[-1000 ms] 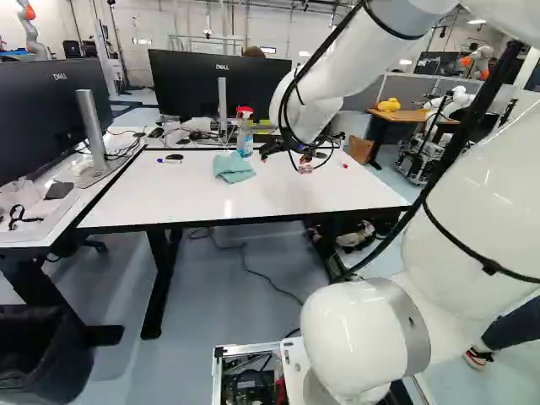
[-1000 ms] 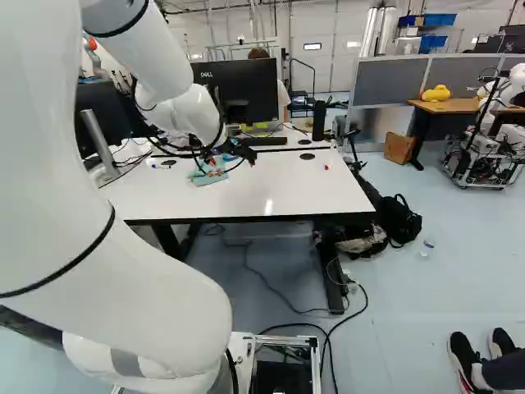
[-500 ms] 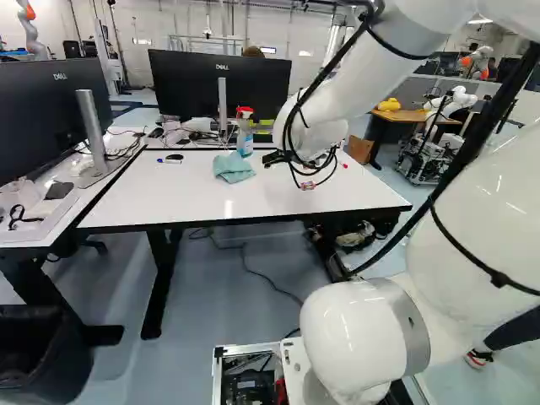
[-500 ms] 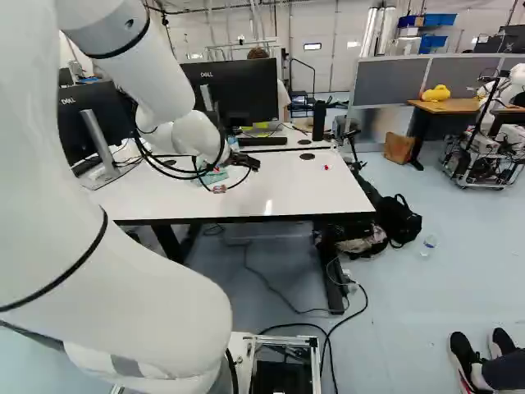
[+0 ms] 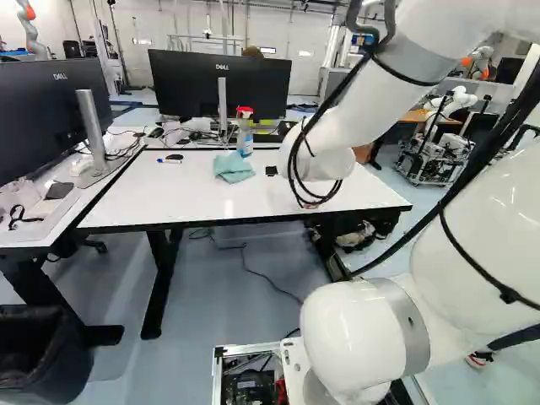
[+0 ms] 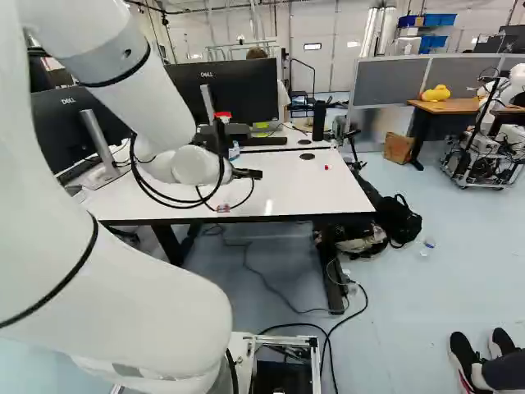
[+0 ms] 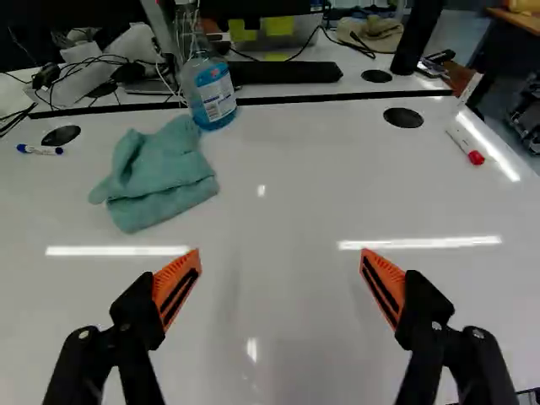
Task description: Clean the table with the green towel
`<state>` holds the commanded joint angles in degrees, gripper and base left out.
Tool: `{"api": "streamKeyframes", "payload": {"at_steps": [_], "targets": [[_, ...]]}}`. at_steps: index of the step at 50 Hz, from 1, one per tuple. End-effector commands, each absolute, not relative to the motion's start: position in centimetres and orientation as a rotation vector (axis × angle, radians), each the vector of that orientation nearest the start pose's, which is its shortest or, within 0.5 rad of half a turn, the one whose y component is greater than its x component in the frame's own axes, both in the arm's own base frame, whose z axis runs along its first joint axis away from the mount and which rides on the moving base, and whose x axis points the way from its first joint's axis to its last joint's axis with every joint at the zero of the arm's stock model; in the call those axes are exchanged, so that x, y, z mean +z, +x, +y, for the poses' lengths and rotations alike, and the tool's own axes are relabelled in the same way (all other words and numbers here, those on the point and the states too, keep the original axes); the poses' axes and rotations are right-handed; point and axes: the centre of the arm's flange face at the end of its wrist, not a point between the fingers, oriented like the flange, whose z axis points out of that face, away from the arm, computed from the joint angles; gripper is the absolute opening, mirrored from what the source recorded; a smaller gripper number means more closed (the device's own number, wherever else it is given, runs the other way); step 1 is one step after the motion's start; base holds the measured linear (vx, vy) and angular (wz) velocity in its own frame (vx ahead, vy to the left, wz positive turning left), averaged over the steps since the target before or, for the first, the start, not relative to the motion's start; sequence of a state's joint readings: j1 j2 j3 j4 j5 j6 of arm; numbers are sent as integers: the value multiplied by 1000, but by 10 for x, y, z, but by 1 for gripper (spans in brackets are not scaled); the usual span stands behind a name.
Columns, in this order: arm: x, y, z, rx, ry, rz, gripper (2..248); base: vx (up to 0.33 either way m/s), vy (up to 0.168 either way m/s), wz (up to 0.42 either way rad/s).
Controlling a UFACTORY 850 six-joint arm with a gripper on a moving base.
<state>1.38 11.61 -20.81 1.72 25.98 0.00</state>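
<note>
In the right base view my black gripper (image 6: 249,174) hangs over the white table (image 6: 303,193), pointing away from the base. Its orange-padded fingers stand wide apart in the wrist view, and between the tips of the gripper (image 7: 281,261) there is only white tabletop. The green towel (image 7: 159,173) lies crumpled on the table, ahead of the finger with the black-and-orange tip on the spray bottle's side, not touching it. From the left base view the towel (image 5: 233,167) sits left of my wrist; the arm hides it in the right base view.
A spray bottle (image 7: 213,89) stands just beyond the towel. A blue marker (image 7: 40,149) and a red-capped marker (image 7: 466,145) lie on the table. Monitors (image 5: 221,84) rise behind it. Another robot (image 6: 492,123) stands at the right.
My arm has drawn back toward the base, and the wrist stands farther from the towel in the left base view. The towel lies where it was, and the base has stayed put.
</note>
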Motion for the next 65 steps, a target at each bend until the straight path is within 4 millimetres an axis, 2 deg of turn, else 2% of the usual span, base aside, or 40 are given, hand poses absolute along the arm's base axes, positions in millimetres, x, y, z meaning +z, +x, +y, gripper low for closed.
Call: {"api": "streamKeyframes", "payload": {"at_steps": [34,65], "targets": [[384,303,2,-1717,-2627,6,247,0,0,0],[369,276,0,-1807,-2569,1,247,0,0,0]]}}
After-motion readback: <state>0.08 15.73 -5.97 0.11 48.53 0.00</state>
